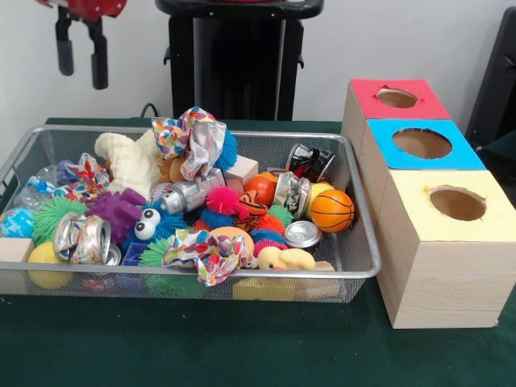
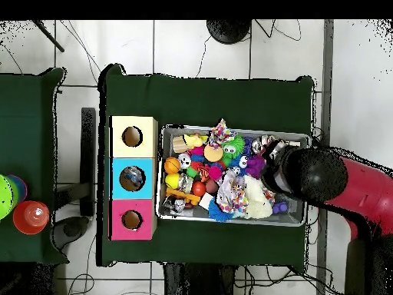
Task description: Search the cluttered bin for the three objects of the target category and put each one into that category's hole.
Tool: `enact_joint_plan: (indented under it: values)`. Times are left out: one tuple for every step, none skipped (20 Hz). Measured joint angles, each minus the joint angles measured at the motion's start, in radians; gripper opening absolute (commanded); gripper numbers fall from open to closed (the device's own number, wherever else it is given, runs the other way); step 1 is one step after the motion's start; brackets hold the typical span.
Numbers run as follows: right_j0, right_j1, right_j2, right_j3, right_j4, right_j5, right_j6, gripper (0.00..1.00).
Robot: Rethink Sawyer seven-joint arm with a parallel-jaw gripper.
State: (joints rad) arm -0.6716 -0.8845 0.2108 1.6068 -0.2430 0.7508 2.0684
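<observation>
the gripper (image 1: pixel 81 56) hangs empty, fingers apart, above the bin's (image 1: pixel 364 270) far left corner. one clear bottle (image 1: pixel 32 187) lies there under clutter: light, thin-walled, likely crushable and slippery, so pinch gently across its body.

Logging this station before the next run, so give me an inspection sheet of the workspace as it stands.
Surface: green cloth table, holding the bin and the boxes.
Job's things: wire mesh bin packed full; a clear plastic bottle lies at one end, others not made out. Three wooden boxes with holes, topped red, blue and yellow, stand beside the bin.
Clutter: crushed cans, patterned paper wads, mini basketball, spiky balls, rubber duck.
Grippers: gripper raised above the bin's end, fingers apart, empty.
Cables: several run across the floor.
Surroundings: side table with coloured cups.
</observation>
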Motion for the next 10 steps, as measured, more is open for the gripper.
enact_joint_plan:
  values:
    - [-0.012, 0.002, 0.004, 0.010, -0.015, -0.010, 0.000, 1.00]
    - [-0.021, 0.003, 0.008, 0.019, -0.028, -0.019, 0.000, 1.00]
    - [-0.033, 0.005, 0.012, 0.034, -0.045, -0.032, 0.000, 1.00]
    - [-0.041, 0.008, 0.013, 0.047, -0.058, -0.044, 0.000, 1.00]
    - [-0.052, 0.014, 0.013, 0.067, -0.081, -0.061, 0.000, 1.00]
    - [-0.055, 0.015, 0.013, 0.075, -0.088, -0.066, 0.000, 1.00]
    - [-0.058, 0.017, 0.013, 0.082, -0.094, -0.072, 0.000, 1.00]
    - [-0.061, 0.019, 0.013, 0.093, -0.103, -0.080, 0.000, 1.00]
    - [-0.066, 0.023, 0.013, 0.119, -0.124, -0.096, 0.000, 1.00]
    - [-0.067, 0.024, 0.013, 0.129, -0.133, -0.102, 0.000, 1.00]
